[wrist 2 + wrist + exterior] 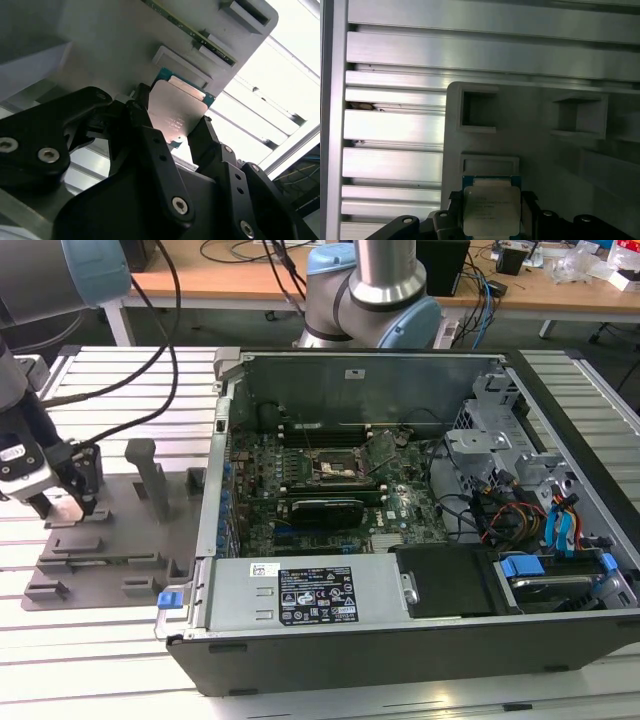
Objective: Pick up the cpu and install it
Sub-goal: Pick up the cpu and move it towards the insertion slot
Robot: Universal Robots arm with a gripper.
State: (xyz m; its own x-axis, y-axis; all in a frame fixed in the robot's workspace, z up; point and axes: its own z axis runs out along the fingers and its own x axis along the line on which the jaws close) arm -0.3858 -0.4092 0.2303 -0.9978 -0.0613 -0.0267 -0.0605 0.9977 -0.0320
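- jaws clamp the cpu (177, 107) by two opposite edges, open only chip-wide.
- cpu lies flat between jaws, above tray (120, 540) at exterior view's left; socket (340, 468) well to the right.

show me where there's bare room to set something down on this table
Bare slats lie between the grey tray and the table's near edge, and a strip runs along the exterior view's right of the case. Crowded: the tray, where the tool grips the cpu, and the case interior.
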